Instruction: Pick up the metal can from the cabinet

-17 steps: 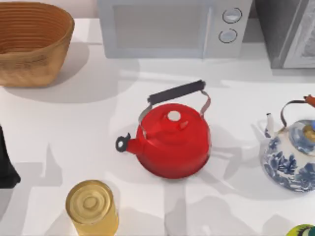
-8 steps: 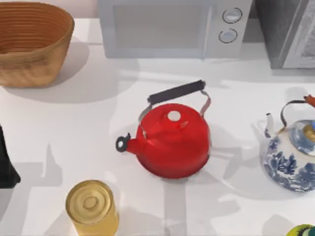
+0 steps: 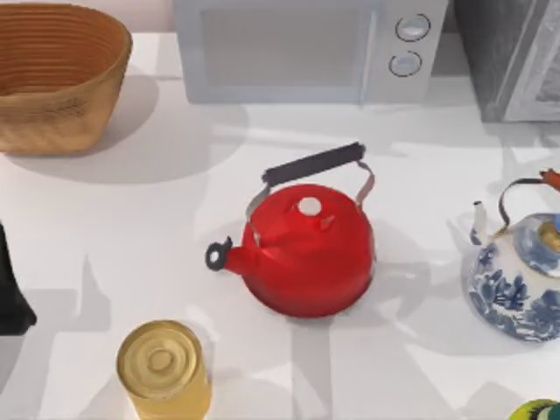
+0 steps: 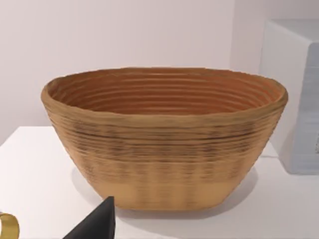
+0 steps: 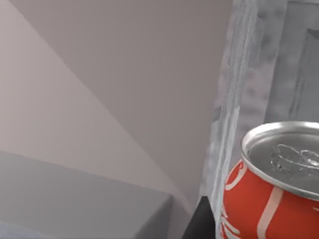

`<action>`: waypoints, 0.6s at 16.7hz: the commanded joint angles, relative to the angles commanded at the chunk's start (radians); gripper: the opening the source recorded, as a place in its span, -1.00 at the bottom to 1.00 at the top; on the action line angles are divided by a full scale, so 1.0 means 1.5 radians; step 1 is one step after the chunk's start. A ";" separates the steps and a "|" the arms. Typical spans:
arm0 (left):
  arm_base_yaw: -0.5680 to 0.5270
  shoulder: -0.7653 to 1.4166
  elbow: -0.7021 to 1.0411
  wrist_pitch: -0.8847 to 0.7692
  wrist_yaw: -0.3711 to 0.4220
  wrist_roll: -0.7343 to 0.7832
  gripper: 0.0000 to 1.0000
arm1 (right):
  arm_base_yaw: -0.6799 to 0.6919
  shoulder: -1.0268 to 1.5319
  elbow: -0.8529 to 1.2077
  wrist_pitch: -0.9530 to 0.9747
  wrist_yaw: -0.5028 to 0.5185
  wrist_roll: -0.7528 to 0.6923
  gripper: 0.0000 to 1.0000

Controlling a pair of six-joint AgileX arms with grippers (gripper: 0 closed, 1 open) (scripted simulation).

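Note:
The metal can is a red soda can with a silver lid and pull tab, seen very close in the right wrist view. It stands upright against the grey marbled cabinet wall. A dark part of my right gripper shows right beside the can's side; whether it touches the can is unclear. From above, the cabinet stands at the table's back right. My left arm is parked at the table's left edge, and a dark tip of my left gripper faces the basket.
A woven basket sits at the back left and a microwave at the back middle. A red kettle stands mid-table, a blue-and-white teapot at the right, and a gold tin at the front left.
Shadows on the right side of the table have shifted toward the cabinet. The kettle, teapot, tin and basket have not moved.

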 joint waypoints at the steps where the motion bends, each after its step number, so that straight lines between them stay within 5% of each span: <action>1: 0.000 0.000 0.000 0.000 0.000 0.000 1.00 | -0.005 0.030 0.011 0.022 -0.013 -0.001 -1.00; 10: 0.000 0.000 0.000 0.000 0.000 0.000 1.00 | -0.032 0.296 0.088 0.184 -0.157 0.016 -1.00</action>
